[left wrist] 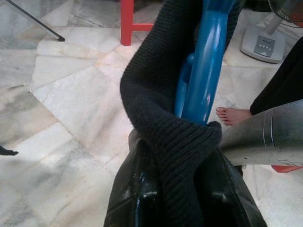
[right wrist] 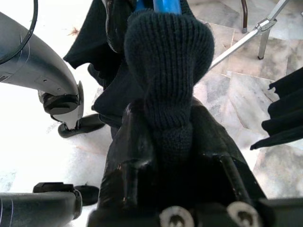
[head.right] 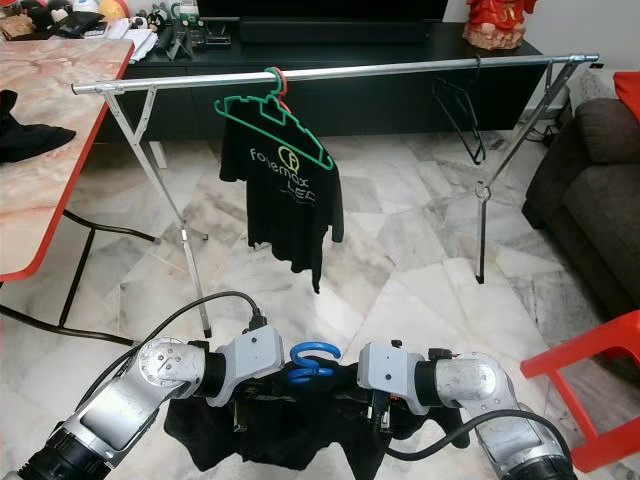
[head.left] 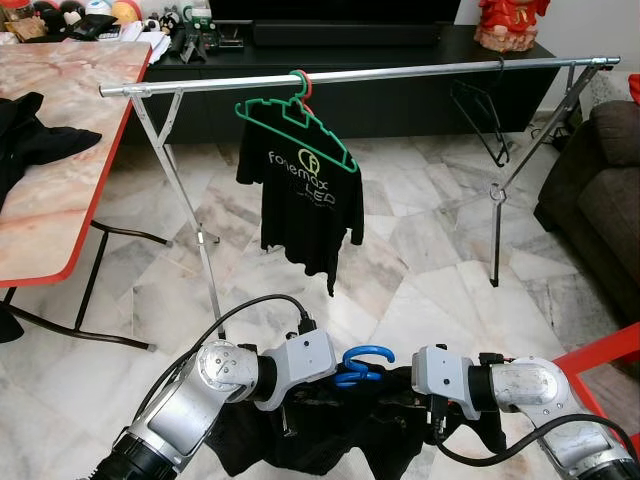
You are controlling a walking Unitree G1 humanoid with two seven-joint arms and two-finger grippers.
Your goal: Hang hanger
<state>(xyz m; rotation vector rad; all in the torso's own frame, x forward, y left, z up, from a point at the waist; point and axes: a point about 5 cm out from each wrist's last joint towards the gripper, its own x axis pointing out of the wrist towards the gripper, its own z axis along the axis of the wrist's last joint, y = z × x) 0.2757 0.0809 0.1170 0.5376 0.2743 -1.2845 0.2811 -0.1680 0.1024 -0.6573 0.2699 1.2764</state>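
A blue hanger (head.left: 362,365) carries a black knitted garment (head.left: 330,435) and hangs low between my two arms, close in front of me. My left gripper (left wrist: 182,189) is shut on the knit where it wraps the blue hanger (left wrist: 201,71). Pinching the same garment (right wrist: 165,61) from the other side, my right gripper (right wrist: 173,137) is also shut. Ahead stands a silver clothes rail (head.left: 420,72). On it hang a green hanger (head.left: 300,125) with a black T-shirt (head.left: 305,200) and, further right, a bare black hanger (head.left: 480,120).
A pink-topped table with a red edge (head.left: 70,200) stands at the left. A dark sofa (head.left: 600,190) and a red stool (head.left: 605,355) are on the right, with a black TV cabinet (head.left: 370,100) behind the rail. A person's bare foot (left wrist: 234,115) stands near my right arm.
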